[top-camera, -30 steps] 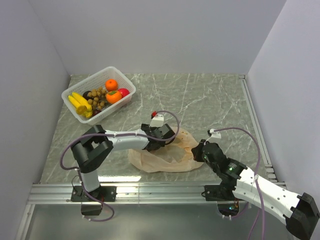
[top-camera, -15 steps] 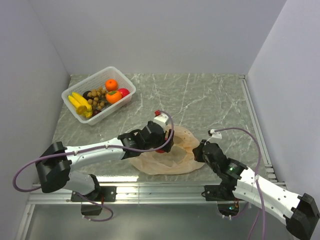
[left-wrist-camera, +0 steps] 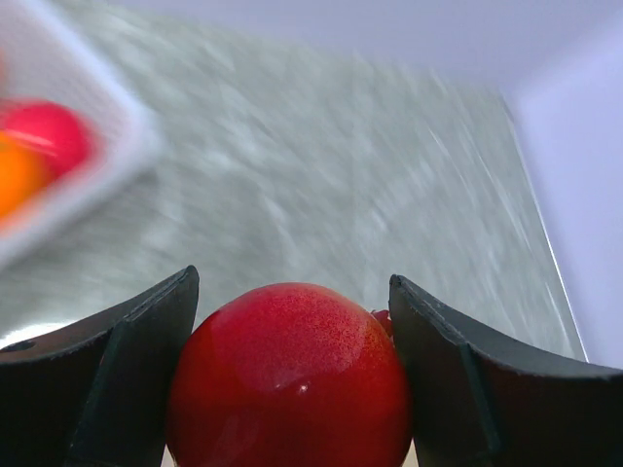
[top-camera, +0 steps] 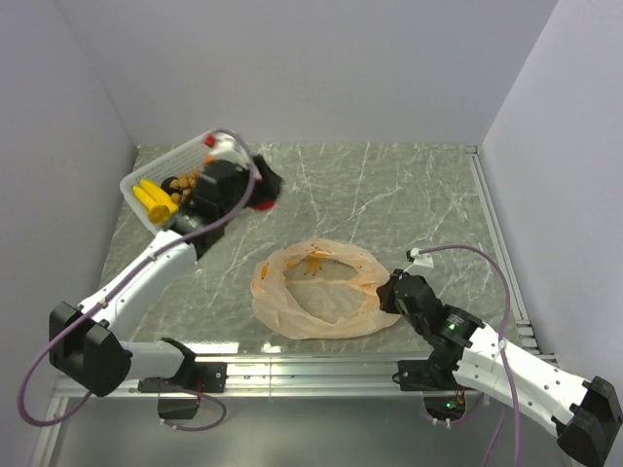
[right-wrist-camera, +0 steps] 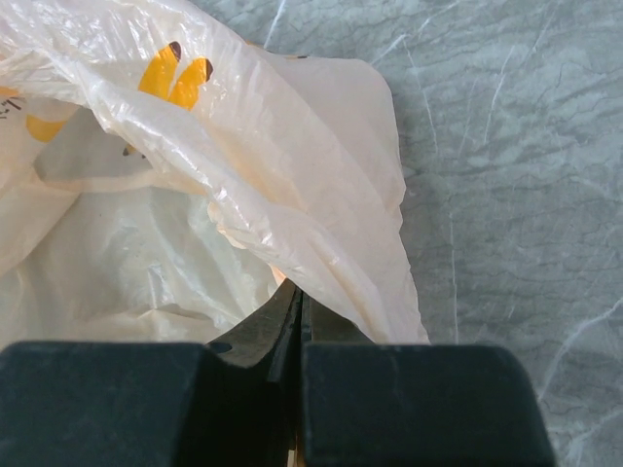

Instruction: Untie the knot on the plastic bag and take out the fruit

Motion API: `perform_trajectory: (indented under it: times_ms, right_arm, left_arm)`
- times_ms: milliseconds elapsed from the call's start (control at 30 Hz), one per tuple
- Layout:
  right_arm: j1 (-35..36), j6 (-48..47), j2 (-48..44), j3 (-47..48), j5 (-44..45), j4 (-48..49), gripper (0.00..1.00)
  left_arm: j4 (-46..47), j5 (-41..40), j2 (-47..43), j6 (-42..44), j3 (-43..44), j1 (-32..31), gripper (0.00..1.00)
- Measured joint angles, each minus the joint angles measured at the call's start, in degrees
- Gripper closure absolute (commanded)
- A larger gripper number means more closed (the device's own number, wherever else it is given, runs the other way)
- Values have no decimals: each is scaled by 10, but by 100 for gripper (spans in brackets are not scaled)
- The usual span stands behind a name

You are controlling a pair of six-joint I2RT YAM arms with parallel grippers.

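Observation:
The peach plastic bag lies open and flat on the marble table, its mouth wide; no knot shows. My left gripper is shut on a red apple and holds it in the air beside the right end of the white basket. In the left wrist view the apple fills the space between both fingers. My right gripper is shut on the bag's right edge; the right wrist view shows the jaws pressed together on the plastic. Bananas and brown balls lie in the basket.
The left arm covers most of the basket from above. The left wrist view shows the basket's corner with a red fruit and an orange one inside. Grey walls close the table at the back and sides.
My left gripper has lifted the red apple out of the bag and swung it up and left to the basket. The bag now lies uncovered and open. The right gripper has kept its hold.

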Motion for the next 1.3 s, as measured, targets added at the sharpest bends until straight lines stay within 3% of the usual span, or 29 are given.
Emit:
perform_trajectory:
  times_ms: [167, 300, 400, 467, 600, 1067, 1300]
  right_arm:
    - [0, 0, 2, 0, 0, -4, 100]
    - [1, 0, 6, 0, 0, -4, 100]
    - [2, -1, 5, 1, 0, -5, 100]
    - [3, -3, 3, 3, 2, -7, 100]
    - [3, -15, 1, 22, 13, -13, 100]
    - [5, -146, 22, 144, 161, -5, 100]
    - [6, -213, 23, 170, 247, 50, 100]
  left_arm:
    - [-8, -46, 15, -31, 24, 156, 48]
    - [-7, -62, 75, -40, 24, 255, 42]
    - [-8, -62, 130, -42, 24, 303, 31]
    - [-9, -61, 159, -42, 24, 326, 16]
    - [-14, -57, 182, -38, 27, 347, 1]
    - [-34, -41, 148, -15, 34, 348, 1]
    - [-49, -9, 34, 6, 12, 337, 1]
